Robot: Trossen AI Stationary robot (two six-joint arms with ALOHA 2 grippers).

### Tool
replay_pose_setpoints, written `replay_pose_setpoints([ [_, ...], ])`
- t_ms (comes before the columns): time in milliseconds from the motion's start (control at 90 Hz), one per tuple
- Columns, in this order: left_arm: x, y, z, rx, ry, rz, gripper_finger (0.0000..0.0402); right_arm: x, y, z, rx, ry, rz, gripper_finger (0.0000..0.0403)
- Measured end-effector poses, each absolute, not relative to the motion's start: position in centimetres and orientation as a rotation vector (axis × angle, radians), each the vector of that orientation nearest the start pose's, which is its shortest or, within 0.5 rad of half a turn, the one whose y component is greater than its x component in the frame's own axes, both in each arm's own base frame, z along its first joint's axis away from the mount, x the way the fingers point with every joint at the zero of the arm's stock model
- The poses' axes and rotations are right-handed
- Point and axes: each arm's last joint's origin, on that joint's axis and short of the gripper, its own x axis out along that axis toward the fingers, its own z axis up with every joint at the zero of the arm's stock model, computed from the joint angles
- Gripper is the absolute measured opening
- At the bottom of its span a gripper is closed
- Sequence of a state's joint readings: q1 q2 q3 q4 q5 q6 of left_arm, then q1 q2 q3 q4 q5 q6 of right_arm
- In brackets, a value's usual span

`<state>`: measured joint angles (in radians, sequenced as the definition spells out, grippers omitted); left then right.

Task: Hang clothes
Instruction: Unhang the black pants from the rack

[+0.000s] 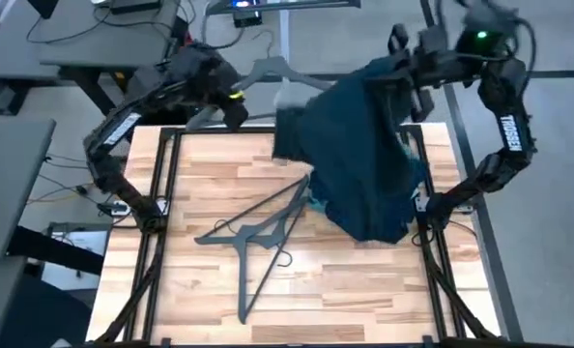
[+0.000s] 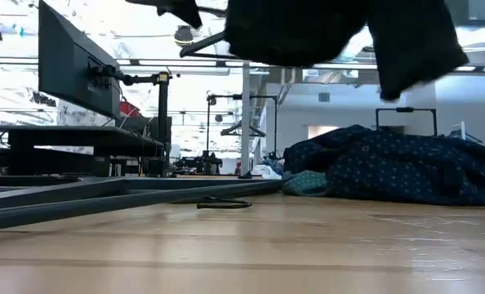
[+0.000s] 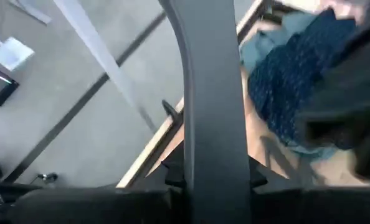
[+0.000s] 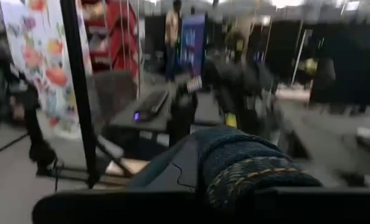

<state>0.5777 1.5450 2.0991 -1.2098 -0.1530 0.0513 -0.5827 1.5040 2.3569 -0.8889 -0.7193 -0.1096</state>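
Because the jeans (image 1: 364, 145) hang only from the right gripper (image 1: 413, 60), clamped on a fold at one o'clock, they could slip off. They run lengthwise from one o'clock toward five. The left gripper (image 1: 231, 92), at eleven o'clock, grips a hanger (image 1: 282, 70); missing the waistband looks likely.
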Motion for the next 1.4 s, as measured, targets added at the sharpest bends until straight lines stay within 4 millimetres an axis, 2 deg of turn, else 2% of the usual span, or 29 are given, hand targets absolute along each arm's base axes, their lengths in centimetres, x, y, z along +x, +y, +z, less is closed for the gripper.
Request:
replay_pose_setpoints([
  [133,19.9,14.3,49.6,-0.061,0.7,0.83,0.0036,18.9,-9.7,58.0,-0.073,0.078,0.159,0.0],
  [311,18.8,13.9,50.2,-0.073,0.666,0.861,0.0036,18.8,-9.7,57.1,-0.029,0.164,0.126,0.0],
  [567,18.8,13.9,50.2,-0.065,0.67,0.859,0.0036,15.6,-8.0,57.0,0.002,0.241,0.048,0.0],
  [700,18.8,13.9,50.2,-0.062,0.669,0.856,0.0036,15.0,-7.8,55.2,0.075,0.394,-0.013,0.0],
  [833,18.9,13.7,50.2,-0.061,0.668,0.84,0.0036,16.4,-8.7,51.7,0.171,0.603,-0.008,0.0],
  [978,19.2,13.3,50.2,-0.055,0.667,0.818,0.0036,18.8,-10.3,46.4,0.239,0.735,-0.027,0.0],
  [1178,19.8,12.5,50.2,-0.054,0.656,0.784,0.0036,19.9,-11.0,38.1,0.294,0.599,-0.085,0.0],
  [1300,20.0,12.2,50.2,-0.06,0.648,0.77,0.0036,19.3,-10.6,33.1,0.356,0.507,-0.118,0.0],
  [1400,20.1,12.0,50.2,-0.066,0.645,0.766,0.0036,18.9,-10.4,29.3,0.416,0.499,-0.138,0.0004],
])
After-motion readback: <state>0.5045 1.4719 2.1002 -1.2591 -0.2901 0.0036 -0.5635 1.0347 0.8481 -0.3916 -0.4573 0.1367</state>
